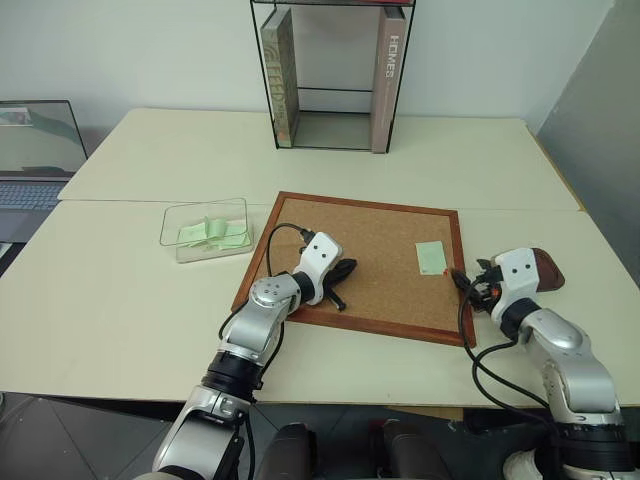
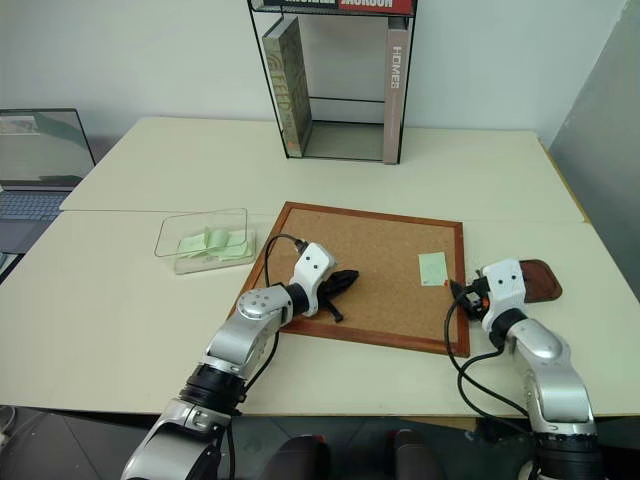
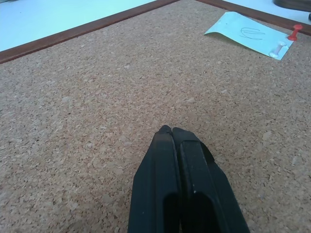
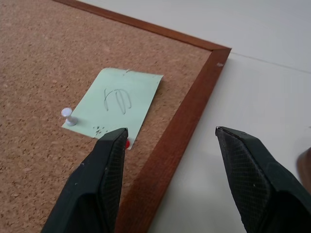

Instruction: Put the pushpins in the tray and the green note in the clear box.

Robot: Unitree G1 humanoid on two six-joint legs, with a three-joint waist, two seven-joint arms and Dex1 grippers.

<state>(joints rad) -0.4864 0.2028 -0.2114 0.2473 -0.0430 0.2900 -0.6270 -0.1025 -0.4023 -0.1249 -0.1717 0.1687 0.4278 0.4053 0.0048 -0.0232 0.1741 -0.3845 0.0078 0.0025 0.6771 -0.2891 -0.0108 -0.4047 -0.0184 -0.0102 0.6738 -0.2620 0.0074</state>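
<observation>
The green note [image 4: 116, 104] lies flat on the corkboard [image 1: 370, 240] near its right frame. A white pushpin [image 4: 69, 116] and a red pushpin [image 3: 294, 32] stand in its near edge. My right gripper [image 4: 170, 131] is open and hovers over the board's right frame, just short of the note; its left finger partly hides the red pin. The dark brown tray [image 1: 547, 268] sits on the table right behind that hand. My left gripper [image 3: 170, 131] is shut and empty, resting over the cork at the board's near left. The clear box [image 1: 205, 230] stands left of the board.
The clear box holds curled pale green slips [image 1: 212, 234]. A tall black wire shelf [image 1: 335, 75] with books stands at the back centre. A laptop [image 1: 35, 150] sits at the far left. Bare table lies right of the board and around the tray.
</observation>
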